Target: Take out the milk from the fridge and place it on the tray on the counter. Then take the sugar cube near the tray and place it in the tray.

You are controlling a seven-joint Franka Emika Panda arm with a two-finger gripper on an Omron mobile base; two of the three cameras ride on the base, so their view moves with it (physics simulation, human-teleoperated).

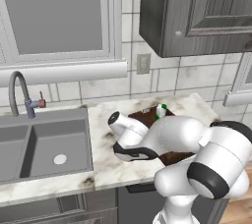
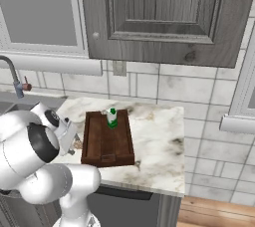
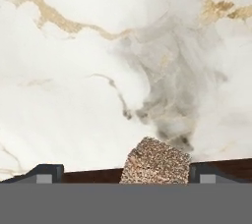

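Observation:
The milk (image 1: 161, 111) (image 2: 112, 117), a small green-and-white carton, stands upright at the far end of the dark brown tray (image 1: 141, 117) (image 2: 107, 160) on the marbled counter (image 1: 106, 169) (image 2: 159, 141). The tan speckled sugar cube (image 3: 155, 162) (image 2: 77, 145) lies on the counter just left of the tray's rim. My gripper (image 3: 126, 173) is low over the cube and open, with one fingertip (image 3: 48, 172) on each side of it and apart from it. In the left base view my own arm covers most of the tray. The fridge is out of view.
A grey sink (image 1: 44, 144) with a curved faucet (image 1: 18, 93) lies left of the work spot. Dark wall cabinets (image 1: 197, 12) (image 2: 159, 17) hang above. The counter ends at the right, over a wooden floor (image 2: 219, 213).

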